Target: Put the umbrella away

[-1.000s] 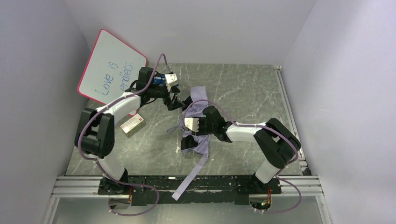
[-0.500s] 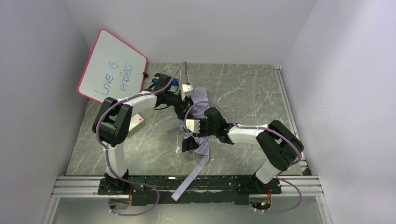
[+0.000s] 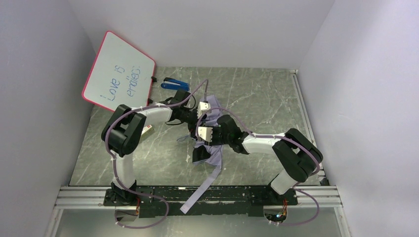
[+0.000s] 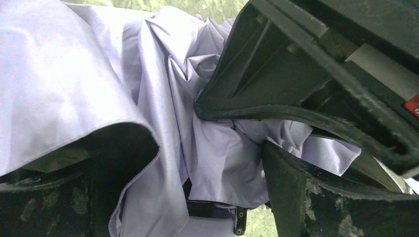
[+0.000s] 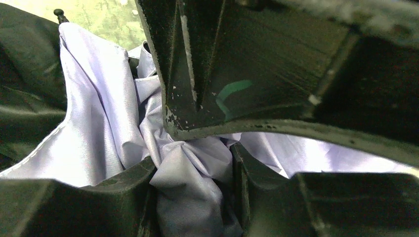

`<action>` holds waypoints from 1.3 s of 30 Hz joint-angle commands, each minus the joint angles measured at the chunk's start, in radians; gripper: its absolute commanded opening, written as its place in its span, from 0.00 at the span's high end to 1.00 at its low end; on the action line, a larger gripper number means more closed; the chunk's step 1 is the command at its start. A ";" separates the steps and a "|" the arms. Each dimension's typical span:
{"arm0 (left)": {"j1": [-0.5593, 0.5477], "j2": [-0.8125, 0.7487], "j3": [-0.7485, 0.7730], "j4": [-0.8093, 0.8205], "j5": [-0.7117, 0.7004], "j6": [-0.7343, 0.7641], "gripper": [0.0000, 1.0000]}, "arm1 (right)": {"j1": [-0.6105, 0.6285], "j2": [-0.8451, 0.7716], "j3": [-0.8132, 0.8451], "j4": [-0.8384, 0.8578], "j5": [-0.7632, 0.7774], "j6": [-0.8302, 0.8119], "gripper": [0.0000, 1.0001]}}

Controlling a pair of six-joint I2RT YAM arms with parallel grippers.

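— Where is the umbrella (image 3: 213, 154) being kept?
— It is being shown half collapsed at the middle of the marbled table (image 3: 257, 94). The lilac side is mostly up and black is showing at its near edge. A long lilac strip (image 3: 200, 190) is being trailed from it over the front rail (image 3: 79, 196).
— What is being done with the right gripper (image 3: 196, 140)?
— It is being held part-closed on the umbrella. In the right wrist view a twisted bunch of lilac canopy is being squeezed between both fingers (image 5: 99, 202).
— And the left gripper (image 3: 195, 118)?
— Its jaws are being held spread wide, just beside the right gripper, near the canopy's middle. Loose folds are being draped between the fingers (image 4: 306, 197), but no clamping is being shown.
— What else is being seen?
— A pink-framed whiteboard (image 3: 118, 69) is being leaned against the left wall. A blue stapler (image 3: 173, 83) is being shown near it on the table. A small box (image 3: 146, 129) is being half hidden by the left arm.
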 commanded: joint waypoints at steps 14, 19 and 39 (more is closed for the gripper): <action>-0.064 0.012 -0.004 -0.153 -0.201 0.111 0.22 | 0.009 -0.052 -0.021 0.150 -0.046 0.147 0.68; -0.065 0.024 0.001 -0.159 -0.222 0.112 0.39 | 0.010 -0.076 -0.019 0.150 -0.052 0.149 0.61; -0.067 -0.033 -0.053 -0.018 -0.346 0.139 0.62 | 0.009 -0.498 -0.071 -0.181 -0.032 0.367 0.23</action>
